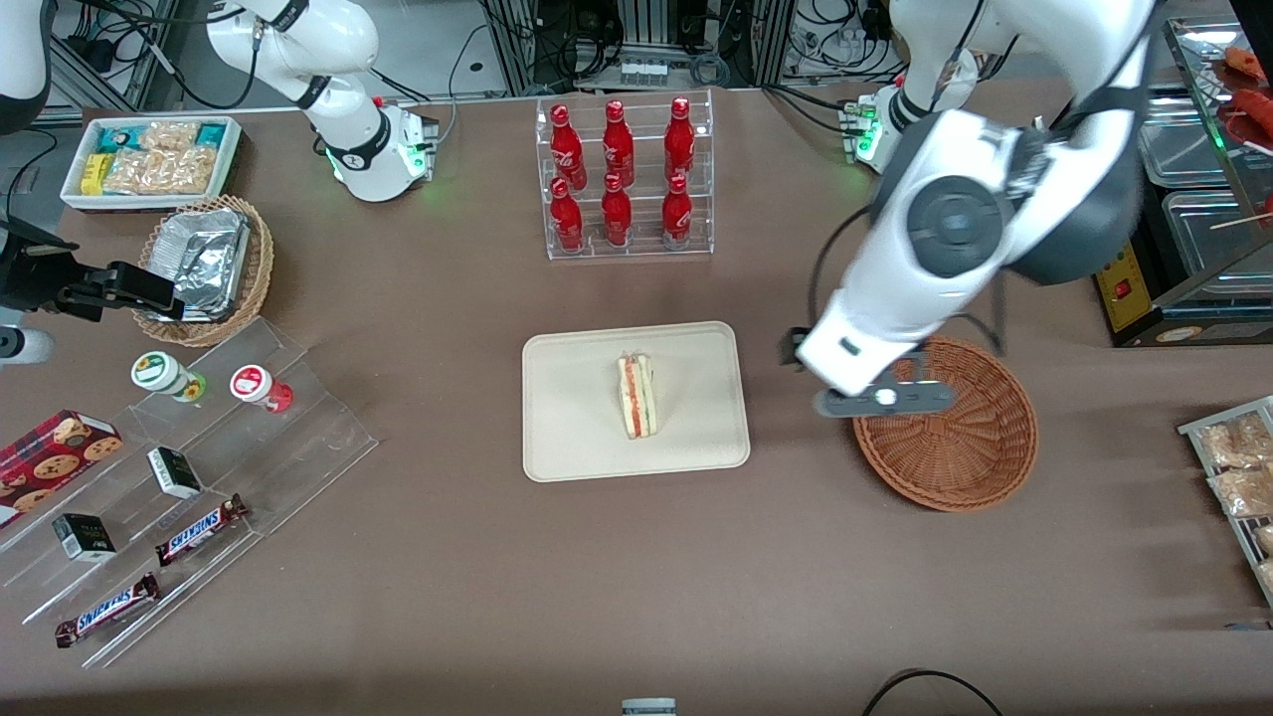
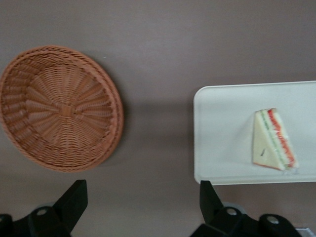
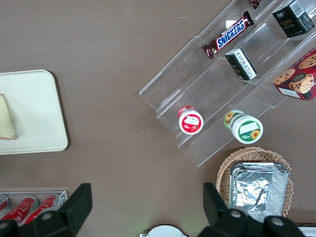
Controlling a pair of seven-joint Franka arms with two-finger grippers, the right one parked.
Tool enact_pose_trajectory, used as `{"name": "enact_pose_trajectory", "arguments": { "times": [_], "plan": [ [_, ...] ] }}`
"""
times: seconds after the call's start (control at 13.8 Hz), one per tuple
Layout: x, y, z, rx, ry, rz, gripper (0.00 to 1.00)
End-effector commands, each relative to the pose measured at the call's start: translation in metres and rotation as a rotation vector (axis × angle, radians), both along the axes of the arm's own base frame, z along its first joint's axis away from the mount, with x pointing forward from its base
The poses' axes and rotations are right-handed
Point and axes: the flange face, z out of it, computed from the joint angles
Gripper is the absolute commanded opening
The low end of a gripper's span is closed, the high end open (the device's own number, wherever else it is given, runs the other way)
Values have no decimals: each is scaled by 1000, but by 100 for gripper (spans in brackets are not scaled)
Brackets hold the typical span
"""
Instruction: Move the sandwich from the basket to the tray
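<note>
Two black fingers [image 2: 69, 205] of my gripper [image 1: 880, 400] hang spread wide, holding nothing, above the table between the round reddish-brown wicker basket [image 1: 970, 457] and the tray. My wrapped triangular sandwich [image 1: 637, 396] lies in the middle of the flat cream rectangular tray [image 1: 567, 418].

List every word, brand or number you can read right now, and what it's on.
"SNICKERS": on the candy bar on the clear stand.
"SNICKERS": on a second bar nearer the front camera.
Unreadable: the red bottles' script, the two cup lids, the dark boxes, the cookie box, the snack packets.
The sandwich on the tray shows no label. The pincer hangs open between tray and basket.
</note>
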Motion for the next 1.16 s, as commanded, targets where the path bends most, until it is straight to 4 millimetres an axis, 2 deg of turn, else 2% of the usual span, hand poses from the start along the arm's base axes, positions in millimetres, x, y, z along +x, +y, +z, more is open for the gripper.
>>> {"name": "enact_pose_trajectory", "arguments": {
  "times": [0.0, 0.15, 0.51, 0.8, 1.09],
  "plan": [
    [-20, 56, 21, -9, 16, -50, 100],
    [-23, 92, 37, -8, 41, -86, 100],
    [-44, 159, 80, -5, 70, -110, 100],
    [-60, 171, 105, 3, 70, -90, 100],
    [-71, 215, 130, -48, 75, -58, 100]
  ]
}}
